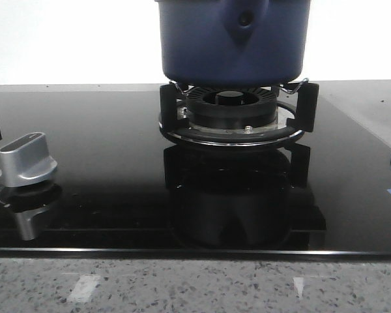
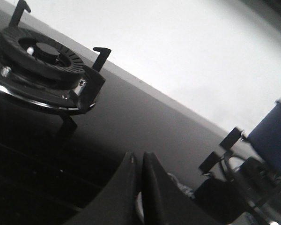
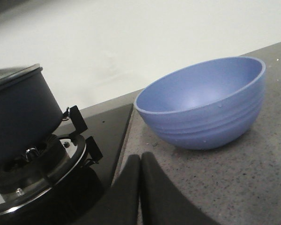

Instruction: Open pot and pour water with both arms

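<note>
While the dark navy-blue round pot [image 1: 233, 39] is seated on the black burner ring [image 1: 233, 114], an empty blue bowl [image 3: 203, 103] is seen on the speckled surface [image 3: 234, 183]; both the left claw [image 2: 141, 161] and the right claw [image 3: 140, 164] are clenched on nothing.

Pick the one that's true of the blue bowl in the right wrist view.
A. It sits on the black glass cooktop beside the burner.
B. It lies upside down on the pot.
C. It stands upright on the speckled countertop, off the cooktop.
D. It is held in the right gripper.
C: the blue bowl stands open side up on the speckled countertop, beyond the black cooktop's edge, apart from the pot.
</note>
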You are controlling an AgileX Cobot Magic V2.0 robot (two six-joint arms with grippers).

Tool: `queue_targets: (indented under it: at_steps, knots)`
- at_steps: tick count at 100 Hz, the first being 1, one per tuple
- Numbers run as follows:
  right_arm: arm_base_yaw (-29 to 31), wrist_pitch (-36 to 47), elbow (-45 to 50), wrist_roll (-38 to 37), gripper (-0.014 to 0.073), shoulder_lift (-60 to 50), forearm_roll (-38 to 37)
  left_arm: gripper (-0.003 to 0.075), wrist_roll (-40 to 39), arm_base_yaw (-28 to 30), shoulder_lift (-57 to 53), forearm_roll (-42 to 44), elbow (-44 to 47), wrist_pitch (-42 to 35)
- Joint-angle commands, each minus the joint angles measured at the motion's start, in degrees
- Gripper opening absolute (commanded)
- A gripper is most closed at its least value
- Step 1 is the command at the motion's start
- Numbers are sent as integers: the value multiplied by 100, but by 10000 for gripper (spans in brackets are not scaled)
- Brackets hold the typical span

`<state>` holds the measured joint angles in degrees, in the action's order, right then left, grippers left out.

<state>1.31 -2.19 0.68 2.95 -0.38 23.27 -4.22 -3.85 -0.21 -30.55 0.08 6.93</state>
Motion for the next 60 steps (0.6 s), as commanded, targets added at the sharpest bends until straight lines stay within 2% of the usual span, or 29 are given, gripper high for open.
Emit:
queue_targets:
  at_steps: [1, 12, 29, 40, 51, 60]
  knots:
    - [31, 511, 142, 26, -46, -133, 450, -20, -15, 12, -156, -662, 181, -484]
    - [31, 618, 133, 26, -46, -133, 1310, -20, -15, 12, -156, -1263, 145, -457]
    - [31, 62, -296, 26, -46, -133, 1315, -20, -15, 12, -156, -1211, -172, -142]
    - [31, -658, -865, 58, -46, -21, 569, -20, 150, 12, -73, -834, -648, 40]
    - [31, -1475, -1521, 60, -46, 313, -281, -20, 868, 12, 310, -327, -1305, 567]
    - [31, -2062, -2116, 60, -46, 761, -871, -20, 1456, 12, 901, -266, -1849, 862]
